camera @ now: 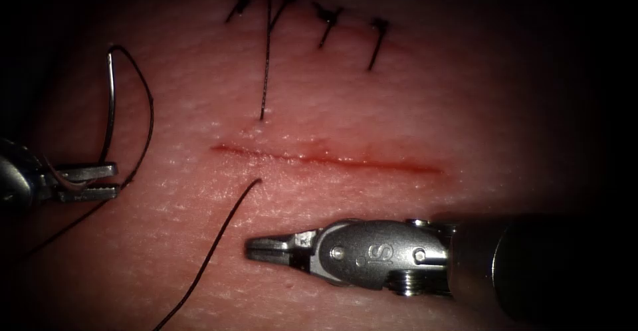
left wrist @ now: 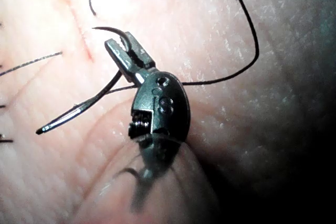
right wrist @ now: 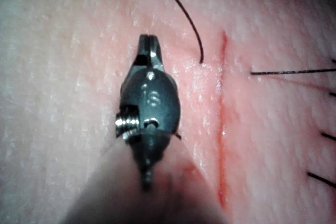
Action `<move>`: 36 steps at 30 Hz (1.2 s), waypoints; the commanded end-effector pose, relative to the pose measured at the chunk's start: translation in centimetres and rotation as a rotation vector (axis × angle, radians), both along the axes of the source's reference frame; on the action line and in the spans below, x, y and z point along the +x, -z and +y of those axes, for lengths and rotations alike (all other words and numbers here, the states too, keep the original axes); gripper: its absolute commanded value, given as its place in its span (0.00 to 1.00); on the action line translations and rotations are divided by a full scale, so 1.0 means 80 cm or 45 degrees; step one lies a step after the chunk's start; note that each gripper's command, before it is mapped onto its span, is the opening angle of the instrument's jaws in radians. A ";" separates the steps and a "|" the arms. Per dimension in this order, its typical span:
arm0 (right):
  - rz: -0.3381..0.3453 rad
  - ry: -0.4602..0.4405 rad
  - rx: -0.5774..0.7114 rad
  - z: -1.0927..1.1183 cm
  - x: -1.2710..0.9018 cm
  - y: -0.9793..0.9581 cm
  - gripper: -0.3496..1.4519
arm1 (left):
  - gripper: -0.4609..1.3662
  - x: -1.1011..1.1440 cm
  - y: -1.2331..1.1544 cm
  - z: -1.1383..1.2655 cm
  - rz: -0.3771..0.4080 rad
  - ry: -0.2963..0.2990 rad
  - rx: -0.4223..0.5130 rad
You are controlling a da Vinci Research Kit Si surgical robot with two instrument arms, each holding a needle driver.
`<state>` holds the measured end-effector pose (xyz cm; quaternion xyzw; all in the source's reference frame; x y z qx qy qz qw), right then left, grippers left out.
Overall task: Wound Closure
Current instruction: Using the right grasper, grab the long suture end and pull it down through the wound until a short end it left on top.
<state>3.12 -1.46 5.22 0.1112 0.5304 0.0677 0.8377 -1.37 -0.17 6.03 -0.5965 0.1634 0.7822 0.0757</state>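
Holding the needle (camera: 109,98) in my left tool (camera: 90,181), well off the left end of the cut (camera: 325,159). In my left wrist view the jaws are clamped on the needle's curve part-way along, one short hooked end poking out just past them and the long arc (left wrist: 79,114) sweeping away to the other side. Free of the tissue (camera: 465,92), whole curve out in the open! The thread (camera: 143,105) loops off it and trails back past the jaws.

Over to my right tool (camera: 262,248): lying just below the cut's left half, jaws closed together, nothing between them. It sits clear of the thread that dives into the tissue just below the cut (camera: 256,183); another strand comes out just above the cut (camera: 262,115) and runs up past the four finished stitches (camera: 312,18). So thread already crosses under the cut near its left end, while the rest of the cut is open, with red fluid (camera: 399,166) along it.

Risks, as I judge them: the loose loop by my left jaws could snag on them or wrap the needle. A hard pull on the thread could tear the cut's edge. My grip looks off-centre, so the needle might swivel under load.
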 end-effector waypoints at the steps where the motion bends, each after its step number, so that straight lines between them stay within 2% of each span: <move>1: 0.000 -0.003 -0.002 0.0000 -0.0001 0.0000 0.00 | 0.06 0.0000 0.0000 0.0000 0.001 -0.013 0.003; 11: -0.014 -0.017 -0.004 0.0005 -0.0002 0.0003 0.00 | 0.06 0.0001 0.0001 0.0001 0.006 -0.017 -0.009; 14: -0.033 -0.035 -0.010 0.0009 -0.0006 0.0004 0.23 | 0.06 0.0001 0.0001 0.0001 0.006 -0.018 -0.009; 16: -0.047 -0.048 -0.013 0.0016 -0.0010 0.0003 0.45 | 0.06 0.0002 0.0001 0.0001 0.005 -0.018 -0.009; 20: -0.051 -0.051 -0.011 0.0024 -0.0017 -0.0003 0.73 | 0.06 0.0003 0.0001 0.0000 0.005 -0.019 -0.010; 28: -0.086 -0.085 -0.021 0.0043 -0.0025 -0.0018 0.89 | 0.06 0.0002 0.0000 -0.0002 0.006 -0.019 -0.011; 36: -0.071 -0.138 -0.029 0.0077 -0.0010 -0.0051 0.87 | 0.06 0.0001 -0.0003 -0.0004 0.010 -0.021 -0.020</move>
